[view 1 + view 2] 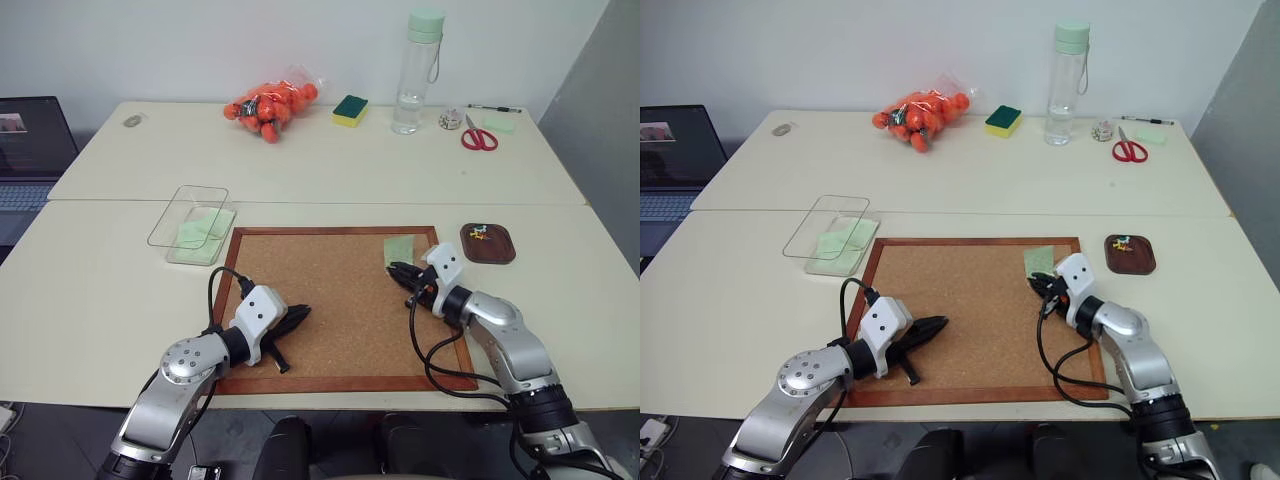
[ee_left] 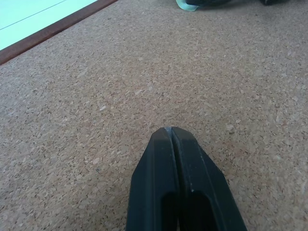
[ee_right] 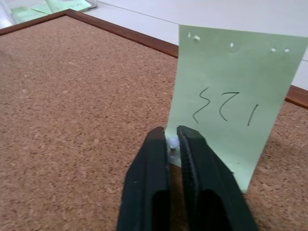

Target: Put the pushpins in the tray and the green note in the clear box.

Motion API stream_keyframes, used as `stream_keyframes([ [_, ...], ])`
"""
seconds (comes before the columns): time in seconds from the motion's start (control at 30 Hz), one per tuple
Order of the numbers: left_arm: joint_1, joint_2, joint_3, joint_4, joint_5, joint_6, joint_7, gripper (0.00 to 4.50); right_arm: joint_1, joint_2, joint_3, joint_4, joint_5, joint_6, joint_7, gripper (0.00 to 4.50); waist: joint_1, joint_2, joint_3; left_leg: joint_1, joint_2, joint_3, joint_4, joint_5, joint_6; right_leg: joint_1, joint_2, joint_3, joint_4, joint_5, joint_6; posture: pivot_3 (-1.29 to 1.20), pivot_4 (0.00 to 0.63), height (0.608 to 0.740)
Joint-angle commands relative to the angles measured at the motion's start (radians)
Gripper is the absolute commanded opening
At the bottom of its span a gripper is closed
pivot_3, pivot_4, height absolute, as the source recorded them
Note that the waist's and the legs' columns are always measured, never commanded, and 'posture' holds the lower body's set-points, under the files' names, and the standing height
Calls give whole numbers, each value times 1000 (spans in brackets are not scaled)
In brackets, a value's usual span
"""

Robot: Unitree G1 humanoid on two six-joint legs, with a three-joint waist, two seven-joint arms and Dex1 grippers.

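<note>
1. The table [image 1: 330, 180] is pale cream; on its near part lies the cork board [image 1: 330, 300] with a reddish wooden frame.
2. The clear box [image 1: 190, 222] stands just beside the board's far left corner; pale green papers lie inside it.
3. The left gripper [image 1: 296, 318] is over the near left part of the board; its two black fingers are pressed together and hold nothing.
4. The right gripper [image 3: 172, 139] is at the near edge of the green note [image 3: 231, 96]; its fingers are closed on a small pale pin head there.
5. The note lies at the far right corner of the board.
6. The tray [image 1: 488, 243] is just to the right of the board; the pushpins [image 1: 480, 234] lie in it.
</note>
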Motion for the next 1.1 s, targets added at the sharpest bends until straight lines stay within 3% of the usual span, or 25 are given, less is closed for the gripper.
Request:
stream_keyframes([
  [0.03, 23, 3, -27, 2, 13, 21, -6, 0, -15, -10, -9, 7, -26, -46, -3, 21, 0, 0, 0, 0, 0, 0, 0, 0, 0, 0, 0, 0, 0, 0, 0, 0, 150, 740],
  [0.37, 25, 8, -23, 7, 11, 17, -12, 0, 1, -15, -39, -118, 24, -133, 54, 21, 0, 0, 0, 0, 0, 0, 0, 0, 0, 0, 0, 0, 0, 0, 0, 0, 150, 740],
  [1.1, 20, 4, -23, 17, 10, 11, -21, 0, -7, -39, -97, -223, 105, -61, 49, 21, 0, 0, 0, 0, 0, 0, 0, 0, 0, 0, 0, 0, 0, 0, 0, 0, 150, 740],
])
